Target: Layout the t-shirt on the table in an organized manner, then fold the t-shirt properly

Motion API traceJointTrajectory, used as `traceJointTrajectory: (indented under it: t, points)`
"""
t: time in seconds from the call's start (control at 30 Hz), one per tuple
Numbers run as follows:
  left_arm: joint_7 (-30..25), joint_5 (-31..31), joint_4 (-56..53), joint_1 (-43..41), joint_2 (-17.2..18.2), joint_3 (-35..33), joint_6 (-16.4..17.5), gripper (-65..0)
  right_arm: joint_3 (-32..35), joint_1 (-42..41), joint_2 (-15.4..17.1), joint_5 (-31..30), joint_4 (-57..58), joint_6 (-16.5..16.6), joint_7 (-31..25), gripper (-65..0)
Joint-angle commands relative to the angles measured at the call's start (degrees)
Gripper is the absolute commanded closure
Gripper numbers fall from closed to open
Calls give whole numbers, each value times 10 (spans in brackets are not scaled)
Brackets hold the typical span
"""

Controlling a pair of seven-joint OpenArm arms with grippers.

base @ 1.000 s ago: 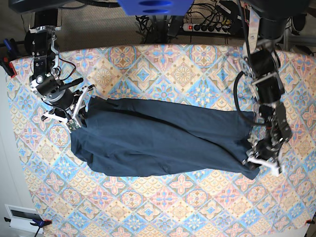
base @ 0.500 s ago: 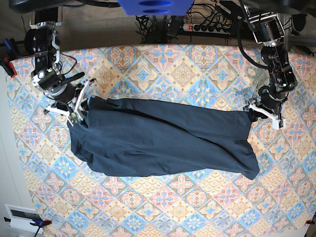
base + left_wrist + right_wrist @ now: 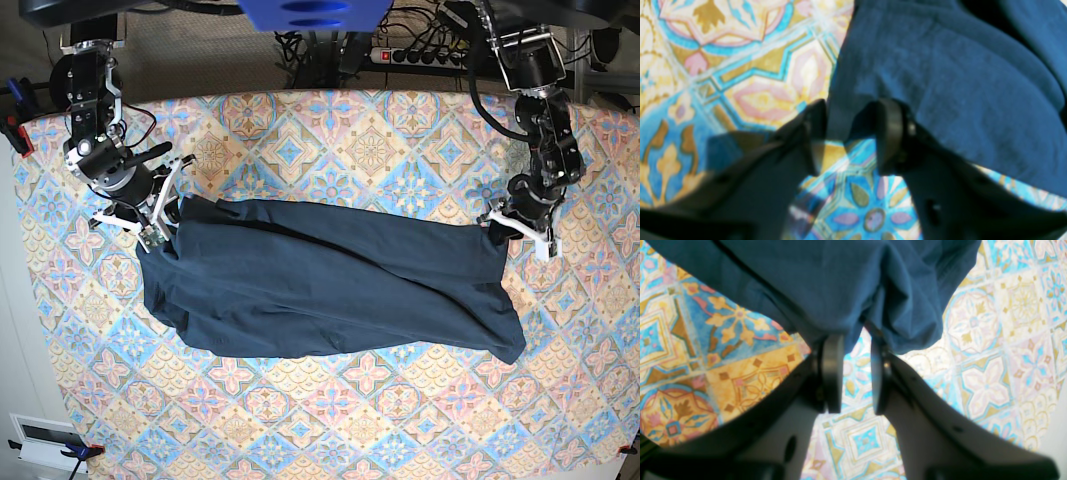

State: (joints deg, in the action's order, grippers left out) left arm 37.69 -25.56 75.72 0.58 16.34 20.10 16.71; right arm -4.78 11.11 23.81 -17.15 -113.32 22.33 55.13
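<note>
Up close, the right gripper (image 3: 853,373) hovers over one corner of the t-shirt (image 3: 330,280), and the left gripper (image 3: 846,136), jaws apart, straddles the opposite corner, probably to stretch it flat on the table (image 3: 400,430).

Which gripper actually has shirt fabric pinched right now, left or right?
Neither: the t-shirt lies below the right gripper's fingers. The left gripper only straddles the shirt's edge, with patterned table visible through the gap.
</note>
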Motion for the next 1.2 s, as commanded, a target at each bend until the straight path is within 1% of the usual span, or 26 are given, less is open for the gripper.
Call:
traceJointTrajectory:
  t: [0.0, 0.13, 0.2, 0.4, 0.47, 0.6, 0.73, 0.83, 0.87, 0.97, 1.03, 1.1, 1.17]
  points:
    - [-2, -8, 6, 9, 2, -12, 6, -155, -5, -5, 8, -4, -12, -1, -10, -133]
    - [-2, -12, 12, 9, 2, -22, 8, -42, -7, -5, 8, -4, -13, -1, -10, -133]
    - [1, -12, 39, 4, 2, -22, 8, 0, -8, -5, 8, -4, -13, -1, -9, -133]
    - [1, -9, 213, -83, 2, -22, 8, -1, -9, 8, 8, -4, -13, -1, -10, -133]
    - [-2, -9, 263, -110, 8, -22, 8, -1, -9, 10, 8, -4, -13, -1, -10, -133]
    - [-2, -8, 332, -172, 32, -24, 8, -1, -9, 10, 8, -4, -13, -1, -10, -133]
    - [-2, -12, 342, -224, 76, -26, 8, -1, -9, 10, 8, -4, -13, -1, -10, -133]
    - [-1, -13, 351, -264, 99, -27, 13, -1, -9, 10, 8, -4, -13, -1, -10, -133]
    - [-1, -13, 361, -279, 105, -27, 21, -1, -8, 10, 8, -4, -13, -1, -10, -133]
    - [-1, -14, 386, -309, 112, -26, 77, -1, -5, 8, 8, -4, -13, -1, -10, -133]
    - [-1, -15, 397, -311, 114, -23, 106, -1, -5, 7, 8, -4, -13, -1, -10, -133]
    - [-1, -38, 399, -310, 114, -22, 126, -1, -5, 7, 8, -4, -12, -1, -10, -133]
    - [-1, -89, 399, -307, 116, -12, 134, -1, -5, 7, 8, -4, -12, -1, -10, -133]
